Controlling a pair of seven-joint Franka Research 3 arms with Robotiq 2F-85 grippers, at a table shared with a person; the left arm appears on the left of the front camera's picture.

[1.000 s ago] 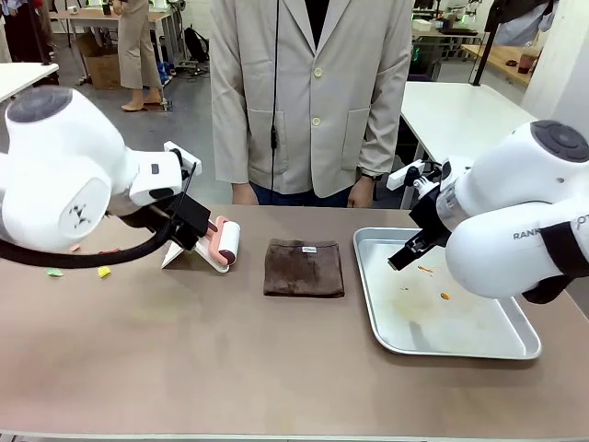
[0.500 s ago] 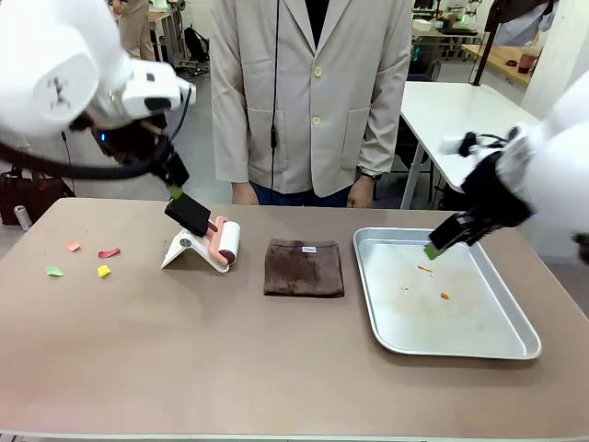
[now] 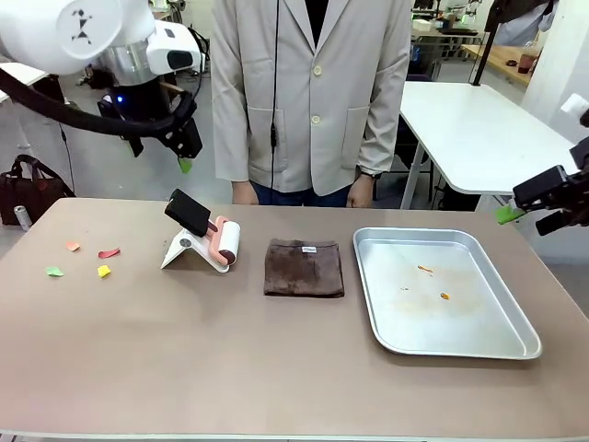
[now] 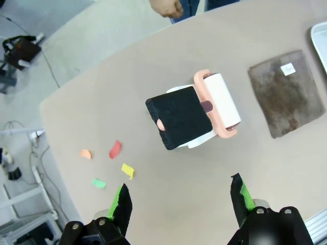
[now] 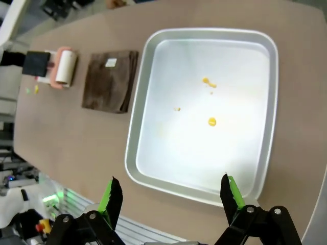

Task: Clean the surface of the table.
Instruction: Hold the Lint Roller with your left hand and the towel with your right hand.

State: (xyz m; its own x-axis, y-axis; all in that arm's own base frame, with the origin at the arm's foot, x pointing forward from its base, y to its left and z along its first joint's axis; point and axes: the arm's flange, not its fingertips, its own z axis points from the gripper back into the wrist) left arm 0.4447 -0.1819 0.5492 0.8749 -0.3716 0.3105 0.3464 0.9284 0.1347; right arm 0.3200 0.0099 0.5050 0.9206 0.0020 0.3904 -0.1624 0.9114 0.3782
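Left pincer (image 4: 179,186), right pincer (image 5: 169,179) raised | tray (image 3: 460,353): orange crumbs (image 3: 424,269)

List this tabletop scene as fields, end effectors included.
table: brown top, not yet cleaned
scraps: four coloured paper bits near the left end
roller: lint roller, propped up, left of cloth
cloth: brown, folded, flat at centre
tray: metal, on the right
crumbs: few, orange, inside tray
left end effector: open, raised, facing roller, holding nothing
right end effector: open, raised, facing tray, holding nothing
person: standing at far side
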